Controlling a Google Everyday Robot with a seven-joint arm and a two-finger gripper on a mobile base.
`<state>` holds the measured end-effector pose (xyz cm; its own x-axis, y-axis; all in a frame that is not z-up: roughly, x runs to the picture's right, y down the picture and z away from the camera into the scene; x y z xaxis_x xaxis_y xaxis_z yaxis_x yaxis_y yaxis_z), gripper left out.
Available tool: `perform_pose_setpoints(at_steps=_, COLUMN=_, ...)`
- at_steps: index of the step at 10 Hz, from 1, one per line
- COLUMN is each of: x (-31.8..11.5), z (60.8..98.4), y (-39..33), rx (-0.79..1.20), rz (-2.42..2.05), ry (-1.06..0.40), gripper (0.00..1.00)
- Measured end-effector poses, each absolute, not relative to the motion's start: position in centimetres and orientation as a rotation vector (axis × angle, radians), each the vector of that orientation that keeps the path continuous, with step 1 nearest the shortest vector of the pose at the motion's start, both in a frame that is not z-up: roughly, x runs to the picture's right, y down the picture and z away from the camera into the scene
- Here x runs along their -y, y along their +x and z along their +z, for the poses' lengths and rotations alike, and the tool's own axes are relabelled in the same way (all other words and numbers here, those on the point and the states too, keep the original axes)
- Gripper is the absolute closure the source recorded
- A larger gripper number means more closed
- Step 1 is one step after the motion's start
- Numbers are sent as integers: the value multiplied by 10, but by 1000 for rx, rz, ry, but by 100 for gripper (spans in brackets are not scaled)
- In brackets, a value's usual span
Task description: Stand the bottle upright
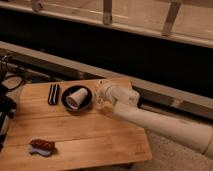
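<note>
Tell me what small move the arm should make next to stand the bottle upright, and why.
Probably open the gripper and move to the bottle. It lies on its side in the black bowl, and the gripper sits right of it, well above the bowl's rim.

Office-like interior (glass railing (105,12), wooden table (90,135)).
</note>
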<state>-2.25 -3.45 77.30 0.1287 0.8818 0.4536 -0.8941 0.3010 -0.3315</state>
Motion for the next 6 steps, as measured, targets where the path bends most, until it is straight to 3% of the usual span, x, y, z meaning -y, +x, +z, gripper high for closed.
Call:
perform_pose_setpoints(at_steps=2, x=36, z=779, y=-18, rx=633, rz=1316, ry=22, gripper=86)
perform_pose_setpoints(at_steps=6, x=36, z=798, y=-5, rx=588, rz=1284, ry=25, gripper=47)
